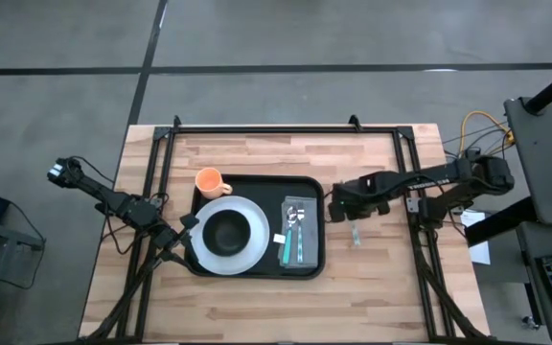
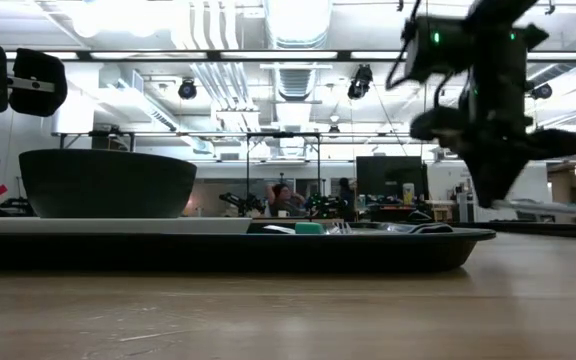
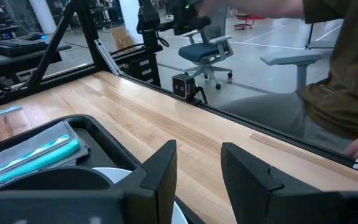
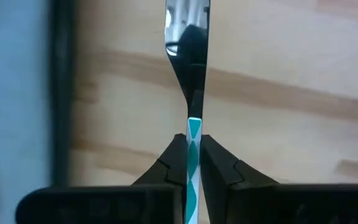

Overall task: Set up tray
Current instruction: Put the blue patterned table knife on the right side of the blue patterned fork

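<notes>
In the middle of the high view, the black tray [image 1: 257,187] lies on the tabletop [image 1: 257,307], already carrying a white plate [image 1: 252,251] with a dark bowl [image 1: 226,231], and cutlery on a napkin [image 1: 302,203]. An orange cup [image 1: 208,180] sits at its upper-left corner. My right pincer [image 4: 193,152], just right of the tray, grips a teal-handled utensil [image 4: 191,50], which I judge remains to be placed. My left pincer [image 3: 199,163] waits at the tray's left edge, fingers apart, empty.

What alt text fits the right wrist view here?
The right gripper, jaws shut on a utensil with a teal-patterned handle and shiny metal head, holds it over the wooden table; the tray rim runs alongside.
</notes>
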Robot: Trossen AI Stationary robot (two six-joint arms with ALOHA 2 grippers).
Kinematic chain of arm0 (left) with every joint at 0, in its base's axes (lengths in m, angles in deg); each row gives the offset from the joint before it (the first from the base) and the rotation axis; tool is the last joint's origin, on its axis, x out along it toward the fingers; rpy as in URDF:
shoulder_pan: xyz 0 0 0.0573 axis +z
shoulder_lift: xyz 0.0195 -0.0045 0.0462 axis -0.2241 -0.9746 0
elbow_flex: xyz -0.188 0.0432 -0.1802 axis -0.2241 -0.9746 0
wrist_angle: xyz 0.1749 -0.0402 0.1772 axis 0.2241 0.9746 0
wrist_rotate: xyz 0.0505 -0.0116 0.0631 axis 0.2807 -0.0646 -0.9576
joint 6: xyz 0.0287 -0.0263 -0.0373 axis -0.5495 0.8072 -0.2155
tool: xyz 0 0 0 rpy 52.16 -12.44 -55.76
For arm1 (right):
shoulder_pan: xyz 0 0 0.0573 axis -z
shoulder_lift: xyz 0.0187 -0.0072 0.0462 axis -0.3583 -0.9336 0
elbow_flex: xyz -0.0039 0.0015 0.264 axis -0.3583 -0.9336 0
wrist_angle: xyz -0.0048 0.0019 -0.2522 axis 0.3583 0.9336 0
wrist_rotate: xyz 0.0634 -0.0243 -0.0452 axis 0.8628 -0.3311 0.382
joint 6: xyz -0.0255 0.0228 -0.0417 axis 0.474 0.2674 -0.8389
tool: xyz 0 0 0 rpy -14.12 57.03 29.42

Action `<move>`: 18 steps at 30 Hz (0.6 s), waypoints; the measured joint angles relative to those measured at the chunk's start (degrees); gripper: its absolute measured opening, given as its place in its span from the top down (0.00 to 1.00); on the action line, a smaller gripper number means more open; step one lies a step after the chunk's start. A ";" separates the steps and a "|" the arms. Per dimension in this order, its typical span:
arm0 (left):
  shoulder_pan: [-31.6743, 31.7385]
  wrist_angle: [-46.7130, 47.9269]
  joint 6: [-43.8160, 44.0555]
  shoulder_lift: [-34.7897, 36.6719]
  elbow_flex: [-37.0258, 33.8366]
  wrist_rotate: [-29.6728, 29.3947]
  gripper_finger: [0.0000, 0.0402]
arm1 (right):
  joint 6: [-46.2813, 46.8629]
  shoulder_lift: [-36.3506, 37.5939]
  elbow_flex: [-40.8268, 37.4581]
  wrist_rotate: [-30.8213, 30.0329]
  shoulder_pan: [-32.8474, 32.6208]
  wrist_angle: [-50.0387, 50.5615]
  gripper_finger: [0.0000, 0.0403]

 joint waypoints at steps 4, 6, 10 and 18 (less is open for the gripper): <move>0.01 0.00 -0.01 0.00 0.00 0.00 0.73 | 6.97 -1.40 3.47 -2.00 -4.60 -0.04 0.97; 0.00 0.00 -0.01 0.00 0.00 0.00 0.73 | 10.14 -2.63 4.70 -2.01 -6.63 0.05 0.97; 0.01 0.00 -0.01 0.00 -0.02 0.00 0.73 | 15.39 -6.21 7.76 -1.88 -9.97 0.08 0.97; 0.01 0.00 -0.01 0.00 0.00 0.00 0.73 | 18.79 -15.57 17.60 -1.64 -12.16 0.10 0.97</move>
